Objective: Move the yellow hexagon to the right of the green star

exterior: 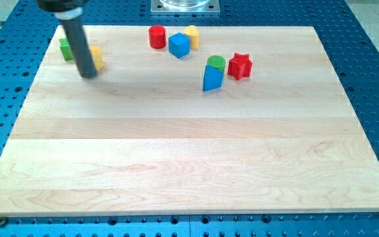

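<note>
The yellow hexagon (97, 58) lies near the board's top left, partly hidden behind my rod. The green star (65, 48) lies just to its left, also partly hidden by the rod. My tip (87, 74) rests on the board at the hexagon's lower left edge, touching or nearly touching it, just below and right of the green star.
A red cylinder (156, 36), a blue cube (179, 45) and a yellow block (191, 35) cluster at the top centre. A green cylinder (216, 64), a blue wedge-like block (212, 79) and a red star (240, 66) sit right of centre. The wooden board (189, 164) lies on a blue perforated table.
</note>
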Tool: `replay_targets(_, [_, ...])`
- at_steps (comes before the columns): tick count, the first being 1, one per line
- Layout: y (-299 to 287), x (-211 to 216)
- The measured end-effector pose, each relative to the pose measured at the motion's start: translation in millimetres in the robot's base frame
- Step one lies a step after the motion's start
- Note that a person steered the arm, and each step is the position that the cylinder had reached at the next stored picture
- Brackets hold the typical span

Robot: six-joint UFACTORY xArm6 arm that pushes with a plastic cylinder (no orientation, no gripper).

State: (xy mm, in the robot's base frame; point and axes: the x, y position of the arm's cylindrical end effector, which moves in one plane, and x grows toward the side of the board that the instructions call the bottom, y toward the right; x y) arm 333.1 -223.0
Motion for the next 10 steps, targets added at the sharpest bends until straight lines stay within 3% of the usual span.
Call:
replay_targets(1, [-13.6,10.1])
replay_targets(2, [32.9,41.1])
replay_targets(3, [62.7,28.1])
replay_targets(5, [25.9,-4.3])
replay_targets(6, [16.6,-7.7])
replay_targets(7, [50.9,17.6])
replay_targets(8, [35.5,-25.9])
replay_targets(9, [2.6,-32.5])
replay_targets(10, [58.5,-48.7])
